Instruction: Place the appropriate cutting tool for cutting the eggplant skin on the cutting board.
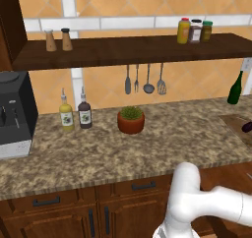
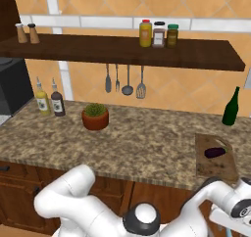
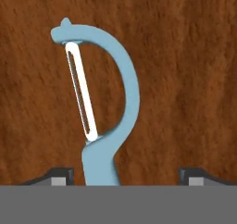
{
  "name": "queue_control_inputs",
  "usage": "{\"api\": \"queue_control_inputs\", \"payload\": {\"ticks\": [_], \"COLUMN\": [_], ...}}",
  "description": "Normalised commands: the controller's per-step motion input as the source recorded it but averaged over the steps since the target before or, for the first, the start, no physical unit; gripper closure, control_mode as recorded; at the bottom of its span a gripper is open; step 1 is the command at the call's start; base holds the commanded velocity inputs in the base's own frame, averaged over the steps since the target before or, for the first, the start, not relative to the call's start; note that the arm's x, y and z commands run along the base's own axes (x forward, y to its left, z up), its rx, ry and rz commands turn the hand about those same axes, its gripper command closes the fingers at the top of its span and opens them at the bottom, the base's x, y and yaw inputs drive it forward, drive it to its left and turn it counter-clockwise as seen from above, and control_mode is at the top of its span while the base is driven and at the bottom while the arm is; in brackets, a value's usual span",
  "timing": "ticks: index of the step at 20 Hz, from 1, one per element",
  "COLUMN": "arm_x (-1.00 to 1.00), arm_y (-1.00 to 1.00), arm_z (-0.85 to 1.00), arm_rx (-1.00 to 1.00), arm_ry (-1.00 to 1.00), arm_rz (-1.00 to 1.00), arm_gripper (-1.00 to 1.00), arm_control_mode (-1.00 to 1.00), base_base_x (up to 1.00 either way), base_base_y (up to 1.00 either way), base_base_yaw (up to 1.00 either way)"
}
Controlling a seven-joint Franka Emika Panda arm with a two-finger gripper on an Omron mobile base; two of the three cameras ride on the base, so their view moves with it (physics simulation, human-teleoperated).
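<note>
The peeler (image 3: 109, 121) lies flat on brown wood below my hand, its handle running between the two fingertips (image 3: 59, 176). I judge it light, stiff and slim, best pinched across the handle, clear of the white blade. My gripper (image 3: 125, 177) stands apart, holding nothing. I think that wood is a drawer, not the cutting board (image 2: 216, 166), where the eggplant (image 2: 214, 153) rests.

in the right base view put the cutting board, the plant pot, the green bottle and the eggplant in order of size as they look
1. cutting board, clearly largest.
2. plant pot and green bottle: the pot is wider, the bottle taller, so no ranking between them.
3. eggplant, smallest, lying on the board.
</note>
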Motion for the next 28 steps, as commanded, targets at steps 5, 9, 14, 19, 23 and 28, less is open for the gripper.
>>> {"api": "queue_control_inputs", "payload": {"ticks": [5,9,14,19,23,28], "arm_x": [-0.1,-0.35,-0.45,-0.78,-0.48,-0.22], "arm_y": [0.36,0.36,0.09,0.12,0.19,0.39], "arm_z": [-0.2,0.02,0.24,0.73,0.83,0.95], "arm_rx": [0.0,-0.01,0.0,-0.03,0.0,0.0], "arm_ry": [-0.02,-0.12,-0.13,-0.23,-0.14,-0.02], "arm_rz": [0.1,0.05,0.03,0.13,0.29,0.36], "arm_gripper": [1.0,1.0,1.0,1.0,1.0,1.0], "arm_control_mode": [-1.0,-1.0,-1.0,-1.0,-1.0,-1.0], "base_base_x": [0.0,0.0,0.0,0.0,0.0,0.0], "base_base_y": [0.0,0.0,0.0,0.0,0.0,0.0], "base_base_yaw": [0.0,0.0,0.0,0.0,0.0,0.0]}}
